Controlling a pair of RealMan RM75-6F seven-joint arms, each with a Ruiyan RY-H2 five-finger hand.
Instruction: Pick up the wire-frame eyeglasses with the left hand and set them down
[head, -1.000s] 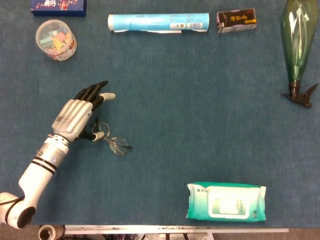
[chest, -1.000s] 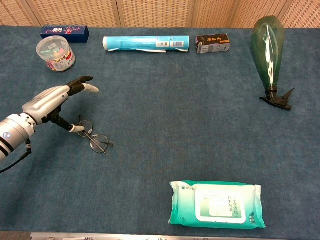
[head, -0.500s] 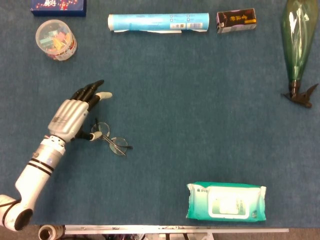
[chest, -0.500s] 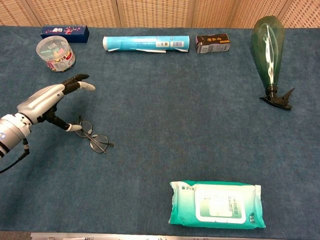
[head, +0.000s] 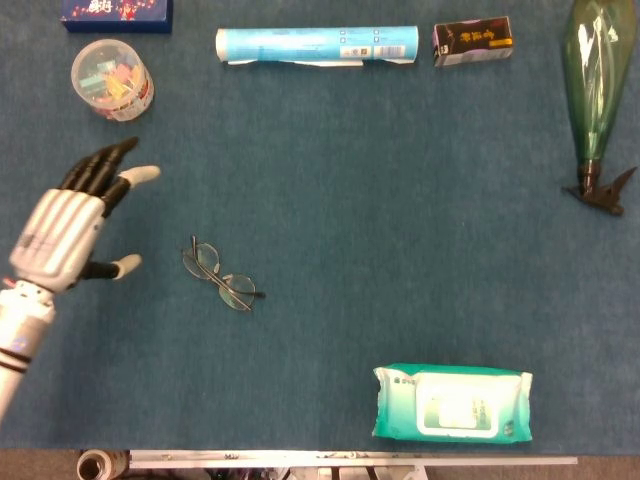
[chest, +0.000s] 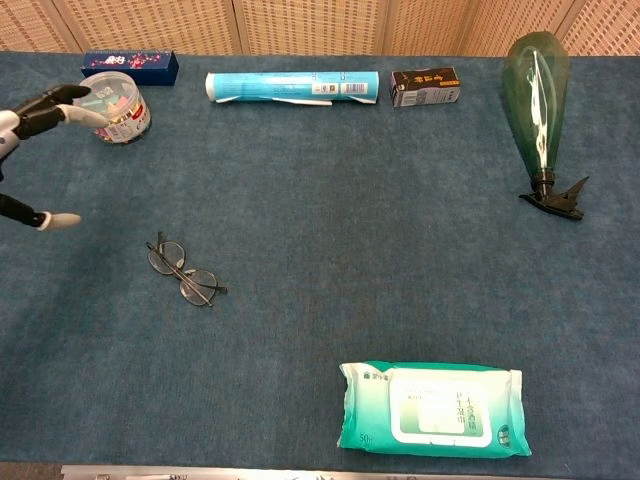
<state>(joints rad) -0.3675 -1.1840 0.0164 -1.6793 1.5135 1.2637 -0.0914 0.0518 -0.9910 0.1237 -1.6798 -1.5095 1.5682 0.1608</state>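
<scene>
Near edge, lower right of centre: wipes pack, teal and white, lying flat, lid flap closed.

Left of centre: glasses flat on the blue table, lenses down-right, nothing touching them.

Left edge: left hand released, fingers spread and empty, well apart from the glasses; in the chest view only its fingertips show. Right hand not in view.

Right edge: green spray bottle on its side, nozzle toward the near edge.

Upper left: clear tub, lidded, coloured bits inside.

Far edge, left to right: dark blue box, light blue tube, small dark carton, all lying flat.
</scene>
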